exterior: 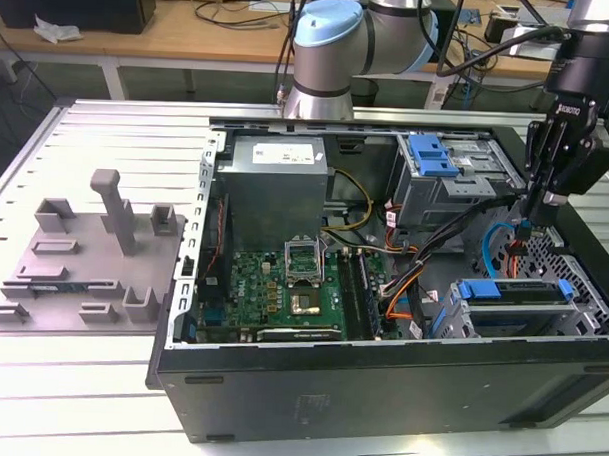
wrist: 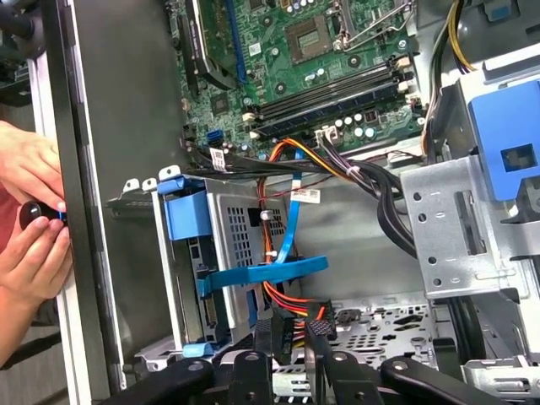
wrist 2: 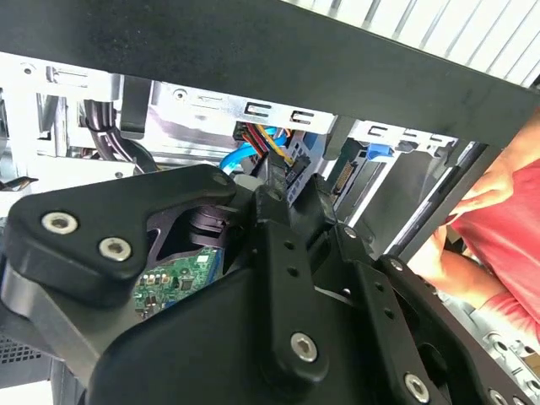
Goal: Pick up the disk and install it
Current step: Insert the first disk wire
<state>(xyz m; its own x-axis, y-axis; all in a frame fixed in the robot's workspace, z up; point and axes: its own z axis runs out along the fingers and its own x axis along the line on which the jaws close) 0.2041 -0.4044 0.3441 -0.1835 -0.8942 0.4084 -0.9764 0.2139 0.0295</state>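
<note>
Just outside the wall of the open computer case (exterior: 379,391) that the drive cage stood against, a person's two hands (wrist: 29,211) were bunched together on a small dark knob-like object. Just inside that wall, the disk (exterior: 522,292) sat in the drive cage in the corner of the case, its blue rail showing along the upper edge. A flat blue cable (wrist: 270,270) ran across the cage front.

Right beside the cage, over the perforated case floor, the gripper (wrist: 287,337) hung pointing down at a tilt into the case. Its fingers (wrist: 253,371) were drawn in narrow, pinching a black plug (wrist: 283,325) on a bundle of red, orange and yellow wires (wrist: 291,299). In the exterior view the gripper (exterior: 533,218) was level with the top of the case, the plug (exterior: 519,241) dangling under it, above and a little behind the disk. The second wrist view showed the plug (wrist 2: 283,173) at the fingertips, with the cage behind it.

Deeper in the case lay the green motherboard (exterior: 283,277). Beyond the far wall of the case rose the arm (exterior: 336,49), its grey and pale blue joint upright there. On the exterior view's left of the case, apart from it, a grey holder (exterior: 94,251) with upright posts lay on the slatted table (exterior: 79,380).
</note>
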